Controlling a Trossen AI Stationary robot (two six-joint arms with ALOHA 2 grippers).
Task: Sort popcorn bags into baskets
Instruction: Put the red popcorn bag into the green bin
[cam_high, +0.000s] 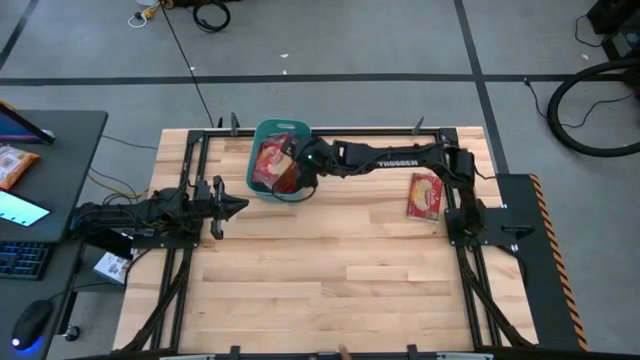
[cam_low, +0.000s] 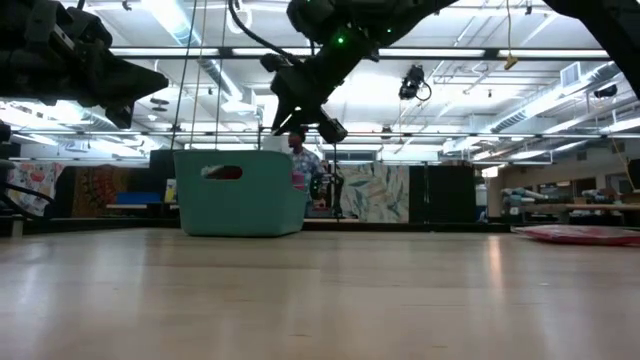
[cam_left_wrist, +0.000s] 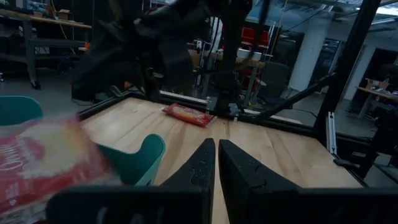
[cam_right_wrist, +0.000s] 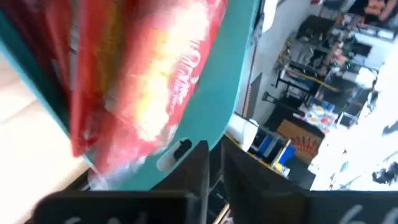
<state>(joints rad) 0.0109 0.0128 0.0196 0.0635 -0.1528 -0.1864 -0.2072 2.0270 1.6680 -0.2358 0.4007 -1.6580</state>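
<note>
Now the right gripper (cam_high: 293, 160), fingers closed and empty, hovers over the teal basket (cam_high: 262, 132) holding popcorn bags (cam_high: 271, 160); the left gripper (cam_high: 240, 206) is closed too.

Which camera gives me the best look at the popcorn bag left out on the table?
The high view: the popcorn bag lies flat near the right arm's base, fully visible. The low view shows it edge-on at far right, the left wrist view small and distant; the right wrist view misses it.
</note>
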